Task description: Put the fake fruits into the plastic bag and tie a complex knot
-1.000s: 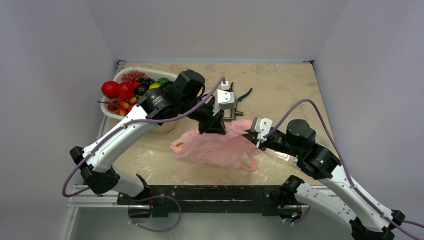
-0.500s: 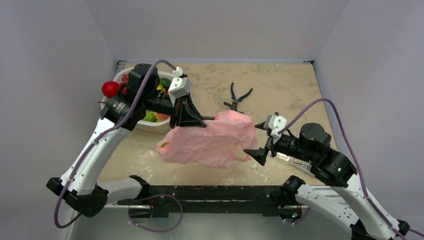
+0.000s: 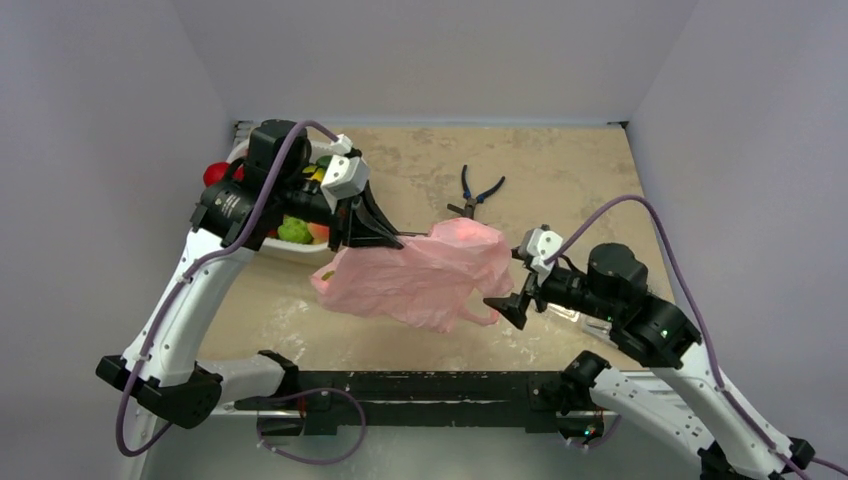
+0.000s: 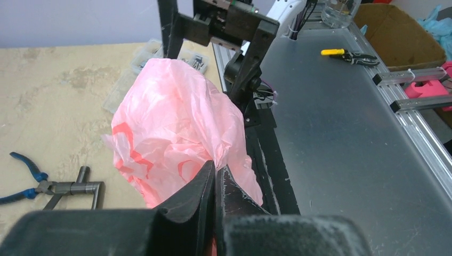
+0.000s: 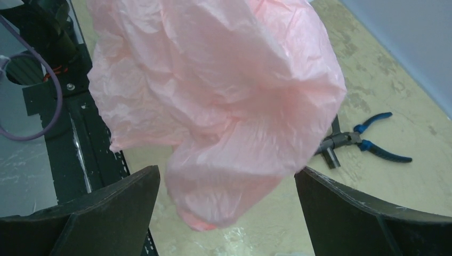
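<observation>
**Left tool** (image 3: 392,238) (image 4: 215,178): fingers pressed together, pinching a gathered fold of the plastic bag's film. The wrist view shows pink film caught in the narrow seam between the two black fingers.

**Right tool** (image 3: 508,280) (image 5: 226,173): fingers spread wide, gripping nothing. Its wrist view shows the bag's rounded end hanging ahead of the gap, with neither finger seen touching the film.

**Plastic bag** (image 3: 420,280) (image 4: 170,122) (image 5: 213,80): thin, pink and crinkled. It hangs from the left tool and stretches across toward the right tool, above the near middle of the surface. No tied neck can be made out.

**Yellow-green fruit** (image 3: 327,276): shows through the film at the bag's left end.

**Fake fruits** (image 3: 293,231): the others sit in the basket. Green, red, yellow and peach-coloured ones are visible; the rest are hidden by the left arm.

**Basket** (image 3: 290,252): white, at the far left of the surface, beneath the left arm.

**Pliers** (image 3: 478,190) (image 4: 32,181) (image 5: 368,144): blue-handled, lying on the surface beyond the bag and apart from it.

**Surface** (image 3: 580,180): a mottled beige top.
</observation>
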